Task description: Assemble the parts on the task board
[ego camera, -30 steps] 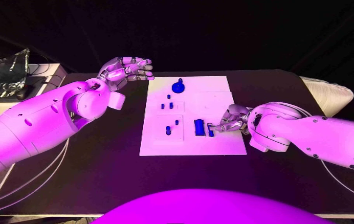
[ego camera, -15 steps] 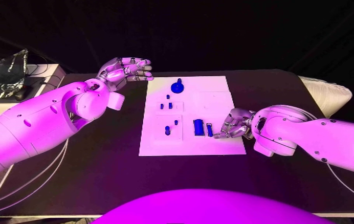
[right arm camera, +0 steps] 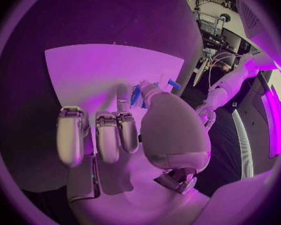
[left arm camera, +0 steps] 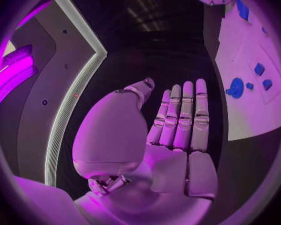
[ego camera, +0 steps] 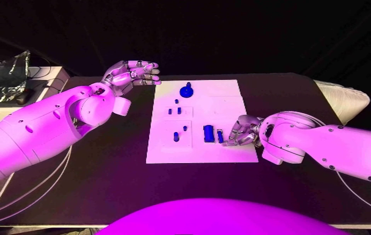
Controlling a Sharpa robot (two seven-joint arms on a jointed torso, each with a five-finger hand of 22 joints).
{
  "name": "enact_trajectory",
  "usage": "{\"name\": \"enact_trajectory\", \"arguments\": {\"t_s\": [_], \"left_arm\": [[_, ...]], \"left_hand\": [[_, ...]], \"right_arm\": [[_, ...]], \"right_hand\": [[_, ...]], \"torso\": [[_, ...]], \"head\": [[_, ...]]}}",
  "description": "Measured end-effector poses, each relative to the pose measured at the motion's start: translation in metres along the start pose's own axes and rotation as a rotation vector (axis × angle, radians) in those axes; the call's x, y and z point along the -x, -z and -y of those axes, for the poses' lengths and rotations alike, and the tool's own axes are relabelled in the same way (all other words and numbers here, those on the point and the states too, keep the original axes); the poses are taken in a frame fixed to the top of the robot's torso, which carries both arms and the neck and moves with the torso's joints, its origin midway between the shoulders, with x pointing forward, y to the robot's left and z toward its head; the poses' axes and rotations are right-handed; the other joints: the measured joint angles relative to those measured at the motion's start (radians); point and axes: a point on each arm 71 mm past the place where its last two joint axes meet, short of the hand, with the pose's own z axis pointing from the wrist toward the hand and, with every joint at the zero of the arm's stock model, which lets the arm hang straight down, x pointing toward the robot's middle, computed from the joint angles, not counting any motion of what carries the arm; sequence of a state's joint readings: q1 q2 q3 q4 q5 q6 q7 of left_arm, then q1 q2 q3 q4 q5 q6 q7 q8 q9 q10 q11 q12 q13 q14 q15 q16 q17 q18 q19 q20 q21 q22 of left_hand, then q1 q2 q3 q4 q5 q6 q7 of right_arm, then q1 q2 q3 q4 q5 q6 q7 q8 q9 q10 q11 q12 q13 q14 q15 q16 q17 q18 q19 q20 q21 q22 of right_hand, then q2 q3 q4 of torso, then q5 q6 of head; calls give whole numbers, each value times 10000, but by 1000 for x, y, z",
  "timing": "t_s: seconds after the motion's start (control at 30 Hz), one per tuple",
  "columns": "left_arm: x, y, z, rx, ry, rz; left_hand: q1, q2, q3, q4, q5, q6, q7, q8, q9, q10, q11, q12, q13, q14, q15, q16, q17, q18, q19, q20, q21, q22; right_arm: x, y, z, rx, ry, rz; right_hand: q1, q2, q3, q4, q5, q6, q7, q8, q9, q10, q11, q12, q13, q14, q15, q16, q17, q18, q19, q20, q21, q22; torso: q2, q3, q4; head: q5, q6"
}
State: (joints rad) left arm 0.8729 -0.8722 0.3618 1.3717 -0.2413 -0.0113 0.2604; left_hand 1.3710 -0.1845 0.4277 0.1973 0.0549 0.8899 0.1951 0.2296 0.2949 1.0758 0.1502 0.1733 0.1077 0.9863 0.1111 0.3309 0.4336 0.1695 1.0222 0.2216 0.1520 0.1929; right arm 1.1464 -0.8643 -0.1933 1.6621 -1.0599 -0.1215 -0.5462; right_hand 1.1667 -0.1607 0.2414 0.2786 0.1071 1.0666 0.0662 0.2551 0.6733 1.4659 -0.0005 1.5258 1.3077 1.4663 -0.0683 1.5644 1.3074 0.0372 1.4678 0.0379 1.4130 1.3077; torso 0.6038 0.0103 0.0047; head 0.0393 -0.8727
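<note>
Board: one white rectangular task board in the middle of the black table.
Parts: eight small blue pieces on the board: one round far piece, three small mid-left, two lower-left, a block and a thin piece near the right hand.
Left hand: raised beside the board's far left corner, fingers straight and together, holding nothing.
Right hand: at the board's right edge, fingers curled; grip cannot be told.
Change: right hand sits slightly farther left over the board than half a second ago; left hand unmoved.

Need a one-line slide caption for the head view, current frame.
Right hand works at the small blue parts near the task board's right edge; left hand, fingers together, hovers beside the board's far left corner.
</note>
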Motion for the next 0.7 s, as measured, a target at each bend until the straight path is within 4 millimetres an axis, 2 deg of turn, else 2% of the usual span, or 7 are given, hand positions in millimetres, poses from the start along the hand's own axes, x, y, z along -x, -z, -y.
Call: {"name": "enact_trajectory", "arguments": {"t_s": [0.23,0.33,0.7], "left_arm": [[0,0,0,6,-7,1],[0,0,0,9,-9,3],[0,1,0,18,-13,0]], "left_hand": [[0,0,0,0,0,0,0,0,0,0,0,0,-1,0,0,0,-1,-1,0,0,0,0],[0,0,0,0,0,0,0,0,0,0,0,0,-1,0,0,0,0,-1,0,0,0,0],[0,0,0,0,0,0,0,0,1,0,0,0,-2,0,0,0,-2,-1,0,0,0,0]], "right_arm": [[0,-3,0,-44,-1,106],[1,-4,1,-71,12,202],[3,-6,1,-106,85,494]], "right_hand": [[38,38,42,42,189,31,-31,40,-12,2,-73,0,-1,0,0,0,0,0,-37,-37,-1,-1],[31,124,43,42,229,32,-32,40,-20,2,-73,0,-1,0,0,0,0,-1,-37,-37,-1,-1],[-9,161,71,71,320,32,-32,78,-31,2,-73,0,-2,0,0,0,0,-1,-36,-37,-1,-2]], "torso": [[3,0,-6],[1,0,-12],[-8,6,-18]], "head": [[32,0],[35,0],[29,0]]}}
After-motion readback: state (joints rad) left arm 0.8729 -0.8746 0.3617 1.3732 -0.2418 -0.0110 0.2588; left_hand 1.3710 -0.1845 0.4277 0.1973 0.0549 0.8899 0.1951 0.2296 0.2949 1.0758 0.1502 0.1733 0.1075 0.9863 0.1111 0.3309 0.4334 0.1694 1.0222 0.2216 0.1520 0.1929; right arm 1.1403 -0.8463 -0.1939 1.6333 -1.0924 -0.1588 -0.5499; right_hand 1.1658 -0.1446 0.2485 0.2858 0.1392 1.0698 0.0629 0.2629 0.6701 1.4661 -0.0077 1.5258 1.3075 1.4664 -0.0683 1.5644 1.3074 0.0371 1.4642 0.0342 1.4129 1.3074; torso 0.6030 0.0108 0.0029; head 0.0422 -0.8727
